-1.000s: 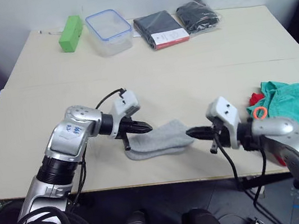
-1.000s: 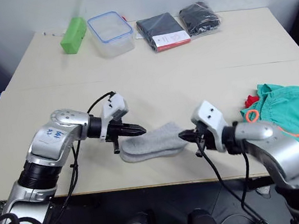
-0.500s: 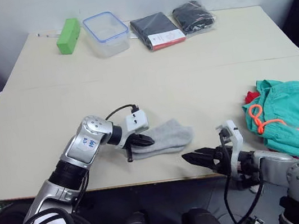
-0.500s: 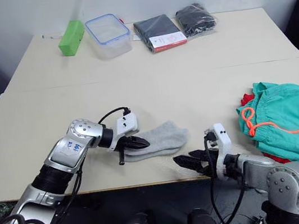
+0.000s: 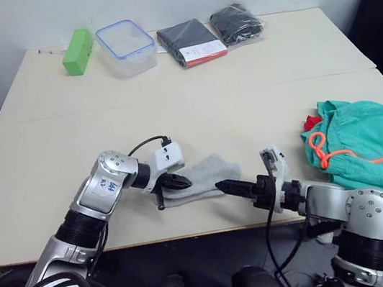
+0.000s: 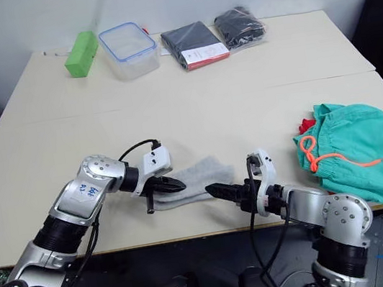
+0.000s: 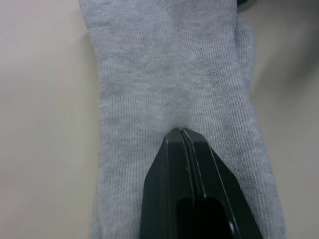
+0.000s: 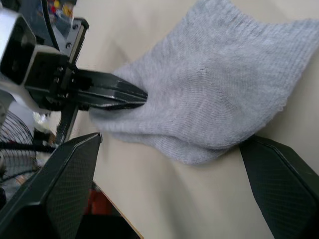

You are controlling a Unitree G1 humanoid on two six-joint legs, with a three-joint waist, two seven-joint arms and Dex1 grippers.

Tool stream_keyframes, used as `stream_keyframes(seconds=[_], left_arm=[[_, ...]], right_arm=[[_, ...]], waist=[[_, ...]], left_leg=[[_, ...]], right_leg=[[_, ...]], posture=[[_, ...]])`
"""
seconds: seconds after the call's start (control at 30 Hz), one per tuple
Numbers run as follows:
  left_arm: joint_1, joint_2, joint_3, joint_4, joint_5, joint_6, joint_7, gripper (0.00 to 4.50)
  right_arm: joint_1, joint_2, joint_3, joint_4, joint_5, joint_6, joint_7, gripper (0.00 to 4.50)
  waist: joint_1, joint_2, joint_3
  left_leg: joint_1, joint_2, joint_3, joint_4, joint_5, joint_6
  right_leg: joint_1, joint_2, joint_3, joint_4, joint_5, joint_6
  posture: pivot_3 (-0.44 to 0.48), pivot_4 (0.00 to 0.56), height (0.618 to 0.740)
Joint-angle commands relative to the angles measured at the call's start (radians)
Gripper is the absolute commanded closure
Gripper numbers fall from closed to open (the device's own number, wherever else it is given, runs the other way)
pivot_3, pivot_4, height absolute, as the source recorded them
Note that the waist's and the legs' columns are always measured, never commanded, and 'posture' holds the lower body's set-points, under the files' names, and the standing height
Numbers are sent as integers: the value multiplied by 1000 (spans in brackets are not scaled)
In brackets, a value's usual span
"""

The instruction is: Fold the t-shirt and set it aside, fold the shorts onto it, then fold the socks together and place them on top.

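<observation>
My left gripper [image 5: 181, 182] rests closed on the limp light grey knit socks [image 5: 201, 180] near the table's front edge; my right gripper [image 5: 229, 186], spread wide, should take their free end.

The socks [image 5: 198, 179] were plain light grey, with a fine ribbed knit showing in the left wrist view. The shorts [image 5: 363, 140] were teal-green, with a bright orange drawstring [image 5: 330, 156]. A bright red t-shirt [image 5: 311, 123] showed at the edges beneath the shorts. The tabletop [image 5: 192, 100] was pale cream. At its far side the block [image 5: 73, 42] was bright green, the box [image 5: 125, 47] was clear with a blue-rimmed lid, and the two packs [image 5: 210, 31] were black, one bearing a red and white label. The left gripper [image 5: 180, 182] and right gripper [image 5: 227, 186] had black fingers on white housings, and both arms were silver-grey.
</observation>
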Motion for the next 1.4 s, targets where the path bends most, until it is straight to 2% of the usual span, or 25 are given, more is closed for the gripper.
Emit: stream_keyframes(seconds=[0.03, 0.07, 0.17, 0.23, 0.27, 0.33, 0.43, 0.53, 0.7, 0.73, 0.83, 0.97, 1.03, 1.2, 1.4], left_arm=[[28, 44, 76, -66, -46, 82, 4, 4500], [34, 51, 82, -76, -50, 87, 7, 4500], [48, 66, 105, -103, -59, 104, 24, 4500], [57, 76, 129, -124, -78, 126, 30, 4500], [64, 84, 146, -137, -87, 142, 37, 4120], [88, 108, 188, -174, -109, 182, 52, 3687], [140, 148, 281, -244, -158, 270, 84, 2687], [229, 188, 439, -341, -242, 411, 122, 1706], [316, 174, 635, -430, -360, 631, 198, 86], [329, 160, 673, -441, -381, 688, 218, 0], [319, 29, 793, -423, -431, 905, 295, 0], [345, -84, 802, -386, -545, 964, 415, 0], [350, -99, 790, -360, -593, 964, 478, 0], [279, -120, 763, -172, -659, 964, 652, 0], [176, -127, 695, -29, -776, 964, 750, 0]], right_arm=[[19, -242, 8, -91, 43, -6, 151, 57], [26, -317, 24, -115, 34, -39, 207, 57], [50, -569, 141, -217, -115, -296, 449, 57], [22, -628, 211, -222, -213, -463, 541, 57], [-13, -636, 268, -207, -271, -540, 572, 0], [-83, -620, 386, -163, -377, -664, 618, 369], [-169, -563, 556, -75, -522, -793, 649, 1317], [-225, -518, 747, 39, -733, -990, 697, 2417], [-267, -455, 823, 177, -869, -1134, 730, 4291], [-278, -442, 832, 207, -895, -1162, 731, 4466], [-299, -400, 848, 291, -960, -1225, 735, 4466], [-301, -376, 859, 342, -1025, -1287, 757, 4466], [-300, -366, 856, 356, -1042, -1302, 764, 4466], [-277, -354, 837, 342, -1056, -1295, 771, 4466], [-248, -343, 817, 321, -1075, -1280, 756, 4466]], waist=[[8, 0, 0], [12, 1, 1], [15, 1, 1], [11, -1, 2], [7, -2, 3], [3, -3, 4], [0, -5, 5], [-1, -5, 5], [16, -6, 6], [15, -6, 6], [15, -6, 6], [14, -8, 7], [14, -8, 7], [16, -8, 7], [23, -8, 7]], left_leg=[[-4, 0, 0, 0, 0, 0], [-6, -1, 0, 0, 0, 0], [-7, -1, 0, 2, 0, 0], [-7, -1, 1, 2, 0, 0], [-7, 0, 1, 2, 0, 0], [-7, 1, 1, 2, 0, -1], [-6, 2, 0, 3, 1, -1], [-6, 1, 0, 3, 4, -6], [-7, 0, 0, 7, 3, -5], [-7, 0, -1, 7, 3, -5], [-7, -1, -1, 9, 2, -4], [-6, 0, -2, 9, 3, -5], [-5, 0, -2, 9, 3, -5], [-1, 0, -3, 9, 3, -6], [5, -1, -4, 9, 0, -10]], right_leg=[[-3, 0, 0, 0, 0, 0], [-5, 0, 0, -1, 0, 0], [-5, 0, -1, -1, 0, 0], [-5, 1, -1, -3, 0, 1], [-5, 2, -1, -3, 0, 1], [-5, 3, 0, -3, 0, 1], [-5, 3, -1, -1, 0, 1], [-5, 2, -1, 0, 0, 1], [-6, -1, -1, 2, 0, 1], [-6, -1, -2, 2, 0, 1], [-4, -1, -2, 2, 0, 1], [-3, -1, -3, 3, 0, 1], [-2, -1, -3, 4, 0, 1], [2, -1, -4, 4, 0, 1], [8, -2, -5, 4, 0, 1]], posture=[[0, 150, 740], [0, 150, 740], [0, 150, 740], [0, 150, 740], [0, 150, 740], [0, 150, 740], [0, 150, 740], [0, 150, 740], [0, 150, 740], [0, 150, 740], [0, 150, 740], [0, 150, 740], [0, 150, 740], [0, 150, 740], [0, 150, 740]])
